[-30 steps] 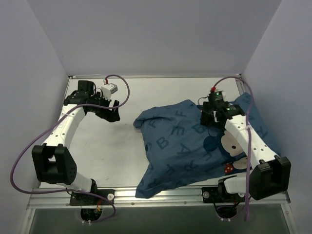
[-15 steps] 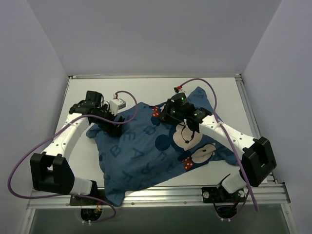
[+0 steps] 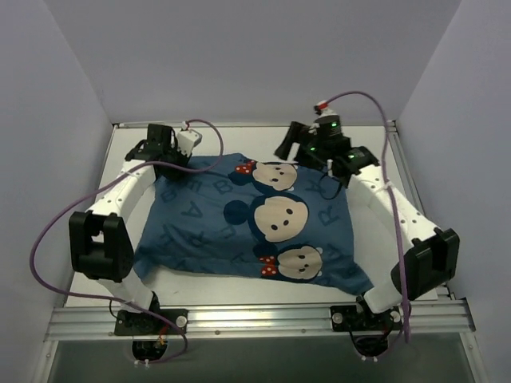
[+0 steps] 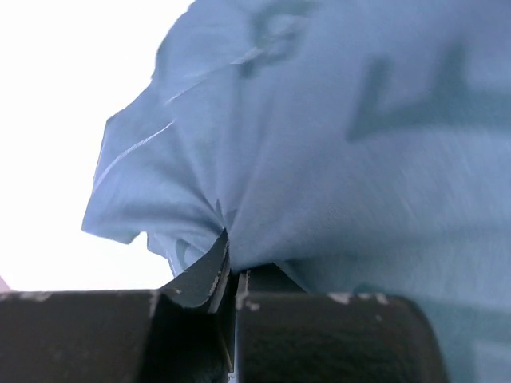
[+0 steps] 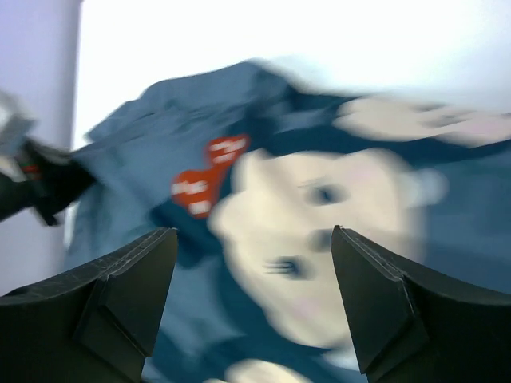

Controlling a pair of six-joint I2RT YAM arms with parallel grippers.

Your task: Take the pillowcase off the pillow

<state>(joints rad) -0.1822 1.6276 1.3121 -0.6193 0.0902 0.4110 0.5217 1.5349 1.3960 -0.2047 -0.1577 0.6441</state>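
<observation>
Left gripper (image 4: 231, 267) is pressed together on a bunched corner of the pillowcase (image 3: 231, 231), at its far-left end; right gripper (image 5: 254, 233) hangs spread above its far edge.

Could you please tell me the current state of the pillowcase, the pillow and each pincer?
pillowcase: spread across the table, cartoon print facing up, far-left corner bunched.
pillow: no white shows anywhere; cannot tell whether it is inside.
left pincer: shut on the bunched corner of the pillowcase.
right pincer: open, nothing between its fingers.
</observation>
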